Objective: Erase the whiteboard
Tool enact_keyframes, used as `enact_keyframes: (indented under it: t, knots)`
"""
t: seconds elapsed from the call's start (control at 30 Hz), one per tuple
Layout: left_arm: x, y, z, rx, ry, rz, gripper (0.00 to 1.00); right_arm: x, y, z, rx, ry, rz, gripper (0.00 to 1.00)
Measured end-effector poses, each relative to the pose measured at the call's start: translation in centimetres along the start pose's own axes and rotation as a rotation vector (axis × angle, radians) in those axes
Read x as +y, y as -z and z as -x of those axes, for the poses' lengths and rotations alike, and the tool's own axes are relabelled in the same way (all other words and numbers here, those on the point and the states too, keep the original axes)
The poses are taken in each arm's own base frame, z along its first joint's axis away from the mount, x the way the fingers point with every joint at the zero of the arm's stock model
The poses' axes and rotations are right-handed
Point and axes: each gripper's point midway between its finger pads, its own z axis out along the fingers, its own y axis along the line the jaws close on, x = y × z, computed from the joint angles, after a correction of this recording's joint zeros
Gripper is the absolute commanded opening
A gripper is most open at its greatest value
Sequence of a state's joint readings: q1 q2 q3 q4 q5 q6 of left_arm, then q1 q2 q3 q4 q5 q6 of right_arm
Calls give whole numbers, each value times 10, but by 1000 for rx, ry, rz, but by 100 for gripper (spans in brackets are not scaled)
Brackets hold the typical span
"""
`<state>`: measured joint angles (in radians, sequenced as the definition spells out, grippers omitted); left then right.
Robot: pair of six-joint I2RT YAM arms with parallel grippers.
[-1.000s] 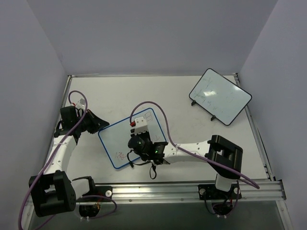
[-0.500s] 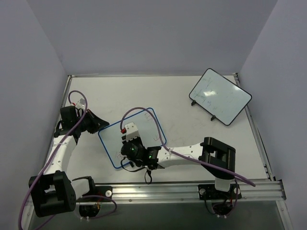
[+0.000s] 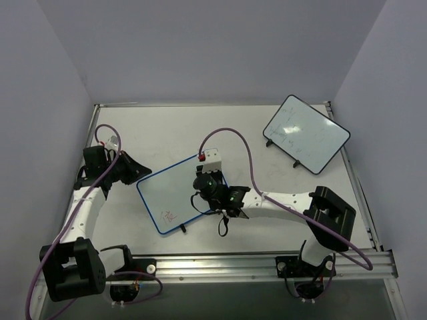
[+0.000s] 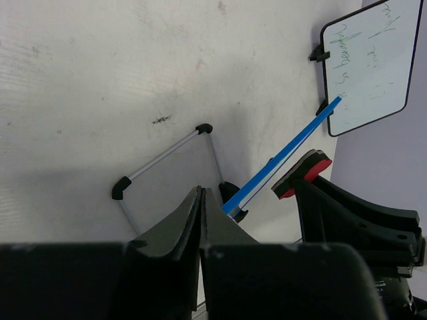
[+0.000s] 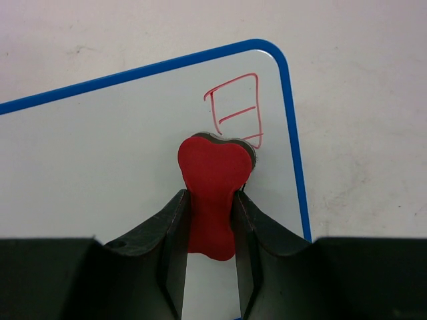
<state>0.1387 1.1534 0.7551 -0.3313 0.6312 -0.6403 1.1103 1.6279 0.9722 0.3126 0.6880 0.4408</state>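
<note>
The whiteboard (image 3: 173, 193) with a blue rim lies tilted at the table's middle left. A red scribble (image 3: 168, 215) sits near its front corner. My right gripper (image 5: 210, 200) is shut on a red eraser (image 5: 215, 167), which hovers over the board just below a boxy red scribble (image 5: 235, 110) near a rounded corner. In the top view the right gripper (image 3: 205, 188) is over the board's right part, its fingertips hidden. My left gripper (image 3: 140, 173) is at the board's left corner. In the left wrist view it (image 4: 202, 198) is shut with nothing visible between the jaws, and the blue rim (image 4: 280, 157) runs edge-on beside it.
A black-rimmed whiteboard (image 3: 307, 133) with faint dark marks stands at the back right; it also shows in the left wrist view (image 4: 370, 63). The blue board's wire stand (image 4: 163, 153) with black feet rests on the table. Grey walls enclose the table on three sides.
My right gripper with the eraser first swept toward the board's front left, then moved back up and right to the board's far right part. The left arm has not moved.
</note>
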Motion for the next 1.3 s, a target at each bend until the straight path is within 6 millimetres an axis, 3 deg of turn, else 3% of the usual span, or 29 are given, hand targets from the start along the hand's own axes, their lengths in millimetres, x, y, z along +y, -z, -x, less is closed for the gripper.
enact_keyframes:
  t: [0.2, 0.37, 0.5, 0.57, 0.63, 0.77, 0.9, 1.03, 1.3]
  knots:
    - [-12, 3, 21, -46, -32, 6, 36, -21, -8, 14, 5, -15, -29, 0]
    - [-16, -1, 41, -80, -37, 26, 37, -43, -22, 35, -2, -51, -66, 0]
    - [-23, -16, 54, -82, -46, 57, 32, -55, -30, 47, -10, -68, -80, 0]
    - [-33, -27, 56, -73, -69, 65, 22, -57, -32, 49, -9, -70, -77, 0]
    - [-50, -44, 54, -55, -107, 65, 12, -58, -33, 50, -8, -68, -73, 0]
    - [-69, -76, 44, -11, -148, 71, 4, -56, -33, 56, -16, -61, -63, 0]
    - [-61, -99, 32, 24, -155, 121, 4, -52, -34, 65, -35, -64, -47, 0]
    - [-55, -110, 22, 49, -163, 150, 4, -48, -35, 67, -33, -59, -21, 0]
    - [-73, -122, 13, 70, -198, 121, 2, -36, -34, 53, -9, -48, 65, 0]
